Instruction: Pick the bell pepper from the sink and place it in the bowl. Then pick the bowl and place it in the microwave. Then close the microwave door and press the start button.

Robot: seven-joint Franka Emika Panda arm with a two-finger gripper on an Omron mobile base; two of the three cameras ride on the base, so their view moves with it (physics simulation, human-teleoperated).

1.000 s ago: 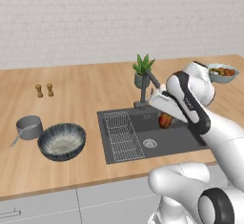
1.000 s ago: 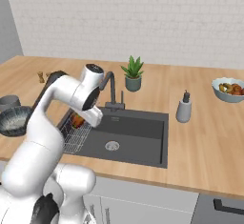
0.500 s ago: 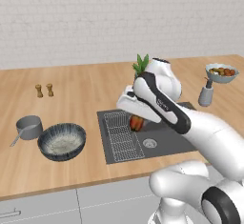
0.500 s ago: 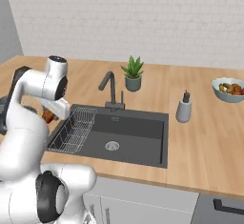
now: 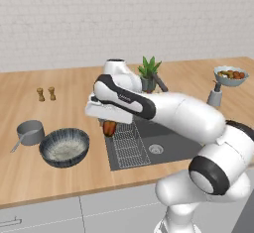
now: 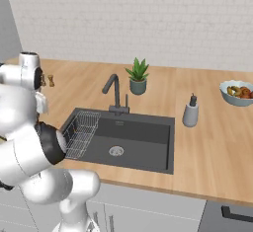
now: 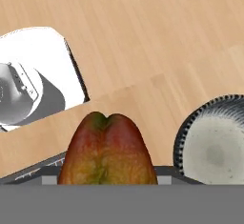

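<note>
Since a second ago the arm has swung left off the sink [image 5: 163, 145], carrying the bell pepper [image 5: 109, 127] toward the bowl [image 5: 64, 147] — transfer nearly done. Left base view: gripper [image 5: 109, 123] clamped on the pepper, above the counter beside the bowl; bowl looks empty. Right base view: sink basin [image 6: 143, 137] holds, apparently, just the rack [image 6: 81, 133]. Hand view: pepper [image 7: 107, 151] held, bowl [image 7: 212, 144] just alongside.

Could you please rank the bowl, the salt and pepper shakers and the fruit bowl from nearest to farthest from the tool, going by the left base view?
1. The bowl, on the counter left of the tool.
2. The shakers, far left.
3. The fruit bowl, far right.
</note>
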